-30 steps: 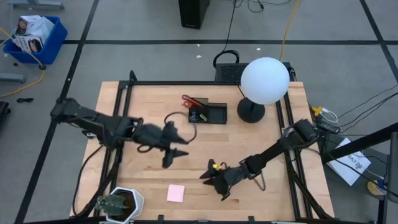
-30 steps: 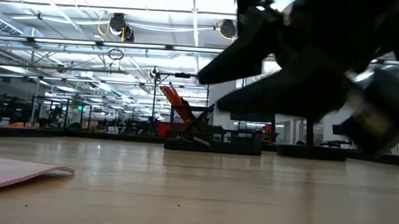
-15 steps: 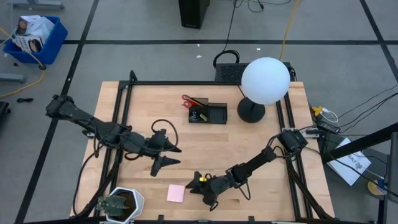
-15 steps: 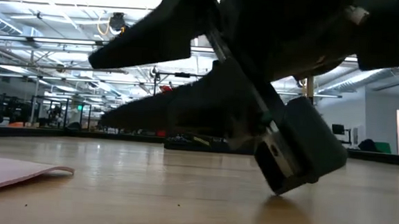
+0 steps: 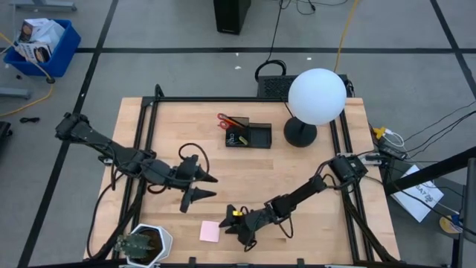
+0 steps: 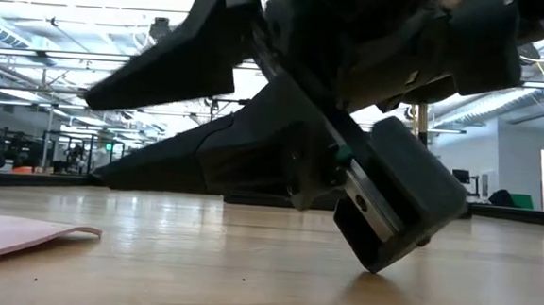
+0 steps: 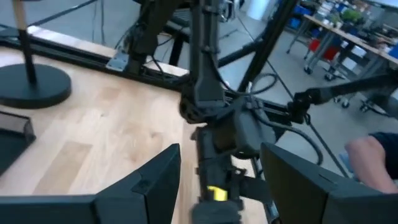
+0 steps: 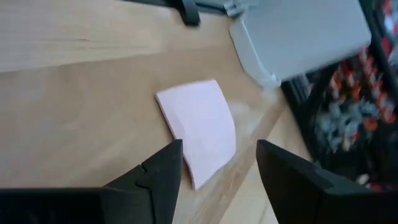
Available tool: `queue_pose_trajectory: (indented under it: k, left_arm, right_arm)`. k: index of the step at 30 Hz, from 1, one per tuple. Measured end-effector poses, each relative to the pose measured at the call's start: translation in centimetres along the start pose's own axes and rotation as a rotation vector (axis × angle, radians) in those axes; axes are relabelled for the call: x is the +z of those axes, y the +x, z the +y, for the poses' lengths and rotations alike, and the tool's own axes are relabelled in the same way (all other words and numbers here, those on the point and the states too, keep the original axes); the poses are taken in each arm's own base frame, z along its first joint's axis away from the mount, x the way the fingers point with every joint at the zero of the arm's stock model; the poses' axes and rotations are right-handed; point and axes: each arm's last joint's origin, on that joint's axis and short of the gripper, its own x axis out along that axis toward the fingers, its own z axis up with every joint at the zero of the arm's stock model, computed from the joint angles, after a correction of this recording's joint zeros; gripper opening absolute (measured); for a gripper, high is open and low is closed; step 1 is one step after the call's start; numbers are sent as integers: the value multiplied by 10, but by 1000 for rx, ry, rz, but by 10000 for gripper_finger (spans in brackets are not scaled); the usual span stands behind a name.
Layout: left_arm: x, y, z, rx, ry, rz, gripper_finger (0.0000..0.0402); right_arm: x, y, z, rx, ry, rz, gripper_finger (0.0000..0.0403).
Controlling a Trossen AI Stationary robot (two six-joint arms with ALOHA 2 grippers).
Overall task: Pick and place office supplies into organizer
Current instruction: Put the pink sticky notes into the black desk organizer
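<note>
The pink sticky-note pad (image 5: 210,231) lies flat on the table near its front edge. My right gripper (image 5: 229,225) stands open just to the right of it, low over the wood; the right wrist view has the pad (image 8: 199,127) just ahead of the open fingers (image 8: 219,144). My left gripper (image 5: 208,187) hangs open over mid-table, holding nothing. The black organizer (image 5: 249,135) stands farther back, with red-handled scissors (image 5: 225,119) sticking up from its back section.
A lamp with a white globe (image 5: 317,96) and a round black base (image 5: 300,134) stands right of the organizer. A white plant pot (image 5: 145,243) sits at the near left corner, close to the pad. Black frame rails (image 5: 141,141) run along the table's sides.
My right gripper has reached toward the table's near left, sinking a little, and now stands beside the pink pad. My left gripper has drawn back slightly toward the left and near side and tipped further down. The pad has not moved.
</note>
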Motion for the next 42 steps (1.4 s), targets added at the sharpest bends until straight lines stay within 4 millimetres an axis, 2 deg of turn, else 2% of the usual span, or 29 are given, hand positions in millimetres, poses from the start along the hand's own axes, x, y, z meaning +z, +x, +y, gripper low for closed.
queue_pose_trajectory:
  k: [7, 10, 14, 19, 22, 25, 27, 29, 34, 38, 42]
  left_arm:
    - [-17, -1, 1, 59, 3, 140, 228]
    - [-24, -4, 0, 104, -18, 187, 228]
    - [-40, 0, -2, 134, -41, 286, 228]
    - [-57, 10, 1, 221, -165, 372, 228]
    - [-67, 19, 0, 245, -191, 397, 228]
    - [-78, 29, -1, 265, -200, 427, 228]
    - [-84, 34, 0, 284, -217, 437, 228]
    - [-87, 40, -3, 274, -220, 425, 228]
    - [-92, 43, -7, 264, -275, 425, 228]
    - [-96, 40, -6, 319, -417, 446, 228]
    - [-101, 36, -3, 388, -579, 513, 228]
  right_arm:
    - [-5, 0, 4, 21, 28, 74, 196]
    - [-5, -3, 3, -34, 190, 152, 196]
    - [7, -17, 1, -99, 348, 231, 196]
    - [35, -52, -29, -186, 494, 244, 196]
    - [35, -74, -37, -182, 581, 258, 196]
    - [33, -103, -43, -179, 702, 177, 195]
    - [25, -123, -44, -196, 783, 98, 192]
    - [11, -145, -37, -216, 834, 58, 187]
    - [-12, -199, -32, -296, 941, -49, 173]
    - [-30, -225, -21, -302, 963, -50, 166]
    - [-40, -245, -17, -344, 980, -82, 164]
